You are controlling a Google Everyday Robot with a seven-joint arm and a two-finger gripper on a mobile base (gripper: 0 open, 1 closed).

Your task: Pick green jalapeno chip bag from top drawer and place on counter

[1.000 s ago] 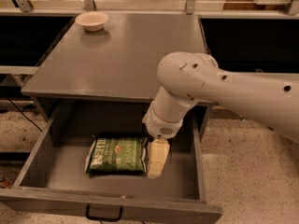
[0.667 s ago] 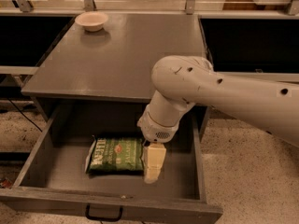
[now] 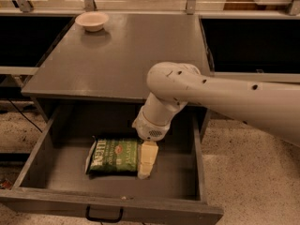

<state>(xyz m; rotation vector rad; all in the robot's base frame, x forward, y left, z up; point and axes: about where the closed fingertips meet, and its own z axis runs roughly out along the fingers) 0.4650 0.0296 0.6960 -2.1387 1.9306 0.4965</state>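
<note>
The green jalapeno chip bag (image 3: 114, 156) lies flat on the floor of the open top drawer (image 3: 56, 170), left of centre, with its white lettering at its left end. My gripper (image 3: 146, 165) points down into the drawer and sits at the bag's right edge, low over the drawer floor. The white arm (image 3: 225, 102) reaches in from the right over the drawer. The grey counter (image 3: 124, 55) is the tabletop right above the drawer. The drawer's black handle (image 3: 104, 215) shows at the bottom of the view.
A small pale bowl (image 3: 92, 20) stands on the counter's far left corner. Metal posts run along the counter's back edge. Dark open bays flank the counter. Pale speckled floor (image 3: 243, 172) lies to the right of the drawer.
The arm and gripper have shifted a little to the left, closer onto the bag's right edge. The bag has not moved.
</note>
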